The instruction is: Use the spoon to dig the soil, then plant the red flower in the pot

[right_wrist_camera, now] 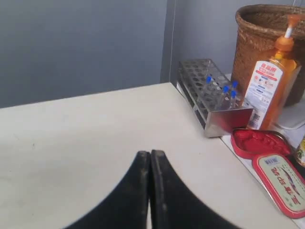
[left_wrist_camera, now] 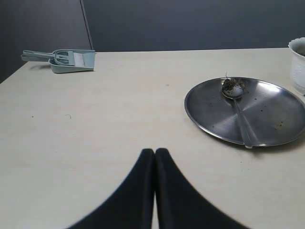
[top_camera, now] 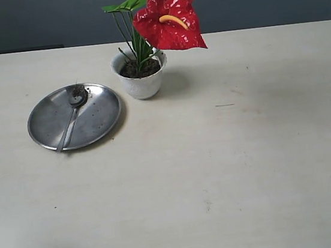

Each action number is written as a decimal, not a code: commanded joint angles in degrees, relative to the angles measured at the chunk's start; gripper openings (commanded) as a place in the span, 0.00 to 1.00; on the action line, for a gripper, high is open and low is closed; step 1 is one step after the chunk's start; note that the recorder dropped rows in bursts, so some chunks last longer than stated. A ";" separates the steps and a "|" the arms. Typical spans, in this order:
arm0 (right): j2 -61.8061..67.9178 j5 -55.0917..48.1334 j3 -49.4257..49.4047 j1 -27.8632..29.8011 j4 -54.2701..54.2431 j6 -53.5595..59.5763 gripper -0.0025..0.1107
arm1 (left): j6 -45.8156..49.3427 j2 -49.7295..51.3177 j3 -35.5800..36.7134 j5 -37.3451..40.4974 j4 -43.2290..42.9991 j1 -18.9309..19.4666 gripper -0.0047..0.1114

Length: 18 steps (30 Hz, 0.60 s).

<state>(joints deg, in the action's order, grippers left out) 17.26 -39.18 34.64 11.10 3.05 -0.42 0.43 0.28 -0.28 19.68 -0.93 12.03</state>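
Observation:
The red flower (top_camera: 169, 19) stands upright in the white pot (top_camera: 142, 83), its green stems rooted in dark soil (top_camera: 141, 69). To the pot's left, the silver spoon (top_camera: 72, 118) lies on a round steel plate (top_camera: 101, 112), with a small clump of soil (top_camera: 77, 90) at its bowl. The left wrist view shows the same spoon (left_wrist_camera: 238, 112), the plate (left_wrist_camera: 276, 112) and the pot's edge (left_wrist_camera: 299, 64). My left gripper (left_wrist_camera: 155, 151) is shut and empty, over bare table short of the plate. My right gripper (right_wrist_camera: 150, 153) is shut and empty, far from the pot. Neither gripper shows in the exterior view.
A pale green dustpan and brush (left_wrist_camera: 66, 59) lies at the table's far corner in the left wrist view. By the table edge in the right wrist view stand a test-tube rack (right_wrist_camera: 209, 95), a pump bottle (right_wrist_camera: 269, 86), a wicker basket (right_wrist_camera: 259, 33) and red tins (right_wrist_camera: 267, 157).

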 commanded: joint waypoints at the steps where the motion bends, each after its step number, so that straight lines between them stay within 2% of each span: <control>1: -3.79 8.23 -3.45 0.39 -3.41 0.42 0.02 | -0.05 -0.28 0.28 -0.53 -0.12 -0.29 0.04; 6: -3.28 11.77 -5.28 0.39 -9.02 4.27 0.02 | -0.05 -0.28 0.28 -0.53 -0.12 -0.29 0.04; 14: -3.19 14.47 -10.54 0.25 -33.93 30.79 0.02 | -0.05 -0.28 0.28 -0.53 -0.44 -0.29 0.04; 18: -6.85 14.56 -15.54 -0.17 -38.85 31.98 0.02 | -0.05 -0.28 0.28 -0.53 -0.44 -0.29 0.04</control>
<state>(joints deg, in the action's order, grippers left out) 12.87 -25.71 21.87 11.13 -32.15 29.26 0.43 0.28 -0.28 19.68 -1.28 12.03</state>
